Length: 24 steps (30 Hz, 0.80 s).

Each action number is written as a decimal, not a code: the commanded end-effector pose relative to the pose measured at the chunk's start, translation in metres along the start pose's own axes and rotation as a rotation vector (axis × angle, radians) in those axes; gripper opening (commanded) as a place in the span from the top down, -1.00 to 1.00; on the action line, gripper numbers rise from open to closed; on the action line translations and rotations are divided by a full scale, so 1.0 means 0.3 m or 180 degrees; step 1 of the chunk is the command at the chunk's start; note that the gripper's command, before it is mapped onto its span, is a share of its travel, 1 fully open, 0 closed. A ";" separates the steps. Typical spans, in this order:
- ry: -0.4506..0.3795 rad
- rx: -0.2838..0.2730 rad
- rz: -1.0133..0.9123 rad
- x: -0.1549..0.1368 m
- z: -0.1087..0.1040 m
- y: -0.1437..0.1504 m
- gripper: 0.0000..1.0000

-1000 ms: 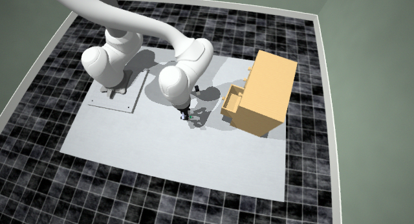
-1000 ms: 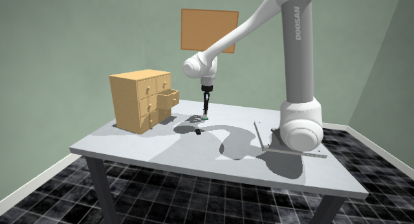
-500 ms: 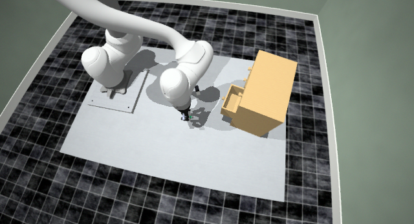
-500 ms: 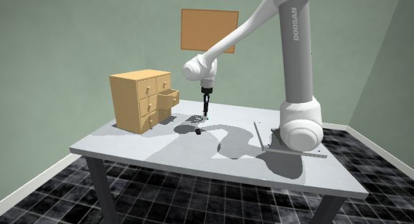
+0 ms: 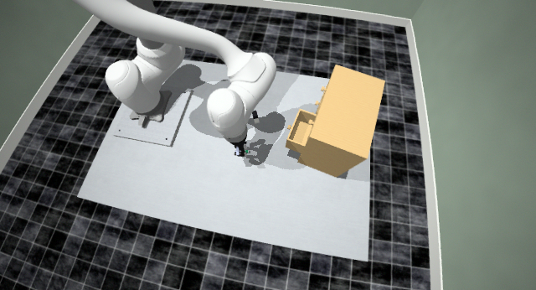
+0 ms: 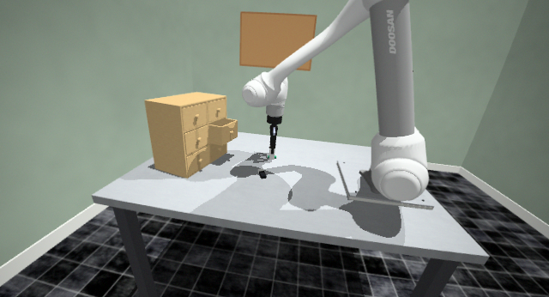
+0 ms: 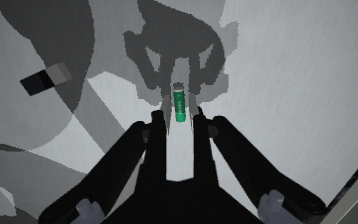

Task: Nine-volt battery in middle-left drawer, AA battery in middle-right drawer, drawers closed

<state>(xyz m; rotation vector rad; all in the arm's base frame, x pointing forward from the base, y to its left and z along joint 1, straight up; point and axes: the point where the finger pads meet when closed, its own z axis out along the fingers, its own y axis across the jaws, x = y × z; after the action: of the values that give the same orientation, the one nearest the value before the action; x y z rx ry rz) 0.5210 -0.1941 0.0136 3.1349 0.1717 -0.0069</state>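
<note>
Your gripper's fingers (image 5: pixel 239 152) (image 6: pixel 272 153) stand slightly parted, gripping nothing, apparently narrowed to straddle the AA battery (image 5: pixel 247 152) (image 6: pixel 274 157) (image 7: pixel 179 104) lying between their tips, with the nine-volt battery (image 5: pixel 255 116) (image 6: pixel 262 174) (image 7: pixel 45 79) off beside them and, beyond, the right middle drawer (image 5: pixel 293 143) (image 6: pixel 221 135) pulled out, presumably to receive the AA.

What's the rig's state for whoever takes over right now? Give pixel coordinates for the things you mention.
Gripper (image 5: pixel 239 152) (image 6: pixel 272 154) (image 7: pixel 179 103): part-open, fingers either side of the AA battery (image 5: pixel 247 151) (image 6: pixel 274 157) (image 7: pixel 179 104), gaps visible, not gripped.
Nine-volt battery (image 5: pixel 255 116) (image 6: pixel 262 174) (image 7: pixel 46 79): on the table.
Done: right middle drawer (image 5: pixel 301 132) (image 6: pixel 232 132) pulled out.
Left: grip AA, drop it in there; open left middle drawer (image 6: pixel 194 142), load nine-volt; push both in, withdraw arm.
</note>
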 end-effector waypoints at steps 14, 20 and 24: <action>0.0001 0.0000 0.0000 0.000 0.000 0.000 0.89; 0.0001 0.0000 0.0000 0.000 0.000 0.000 0.89; 0.0001 0.0000 0.0000 0.000 -0.017 0.000 0.89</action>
<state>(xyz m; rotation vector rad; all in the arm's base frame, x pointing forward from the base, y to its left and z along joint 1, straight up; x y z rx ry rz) 0.5210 -0.1941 0.0150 3.1348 0.1717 -0.0068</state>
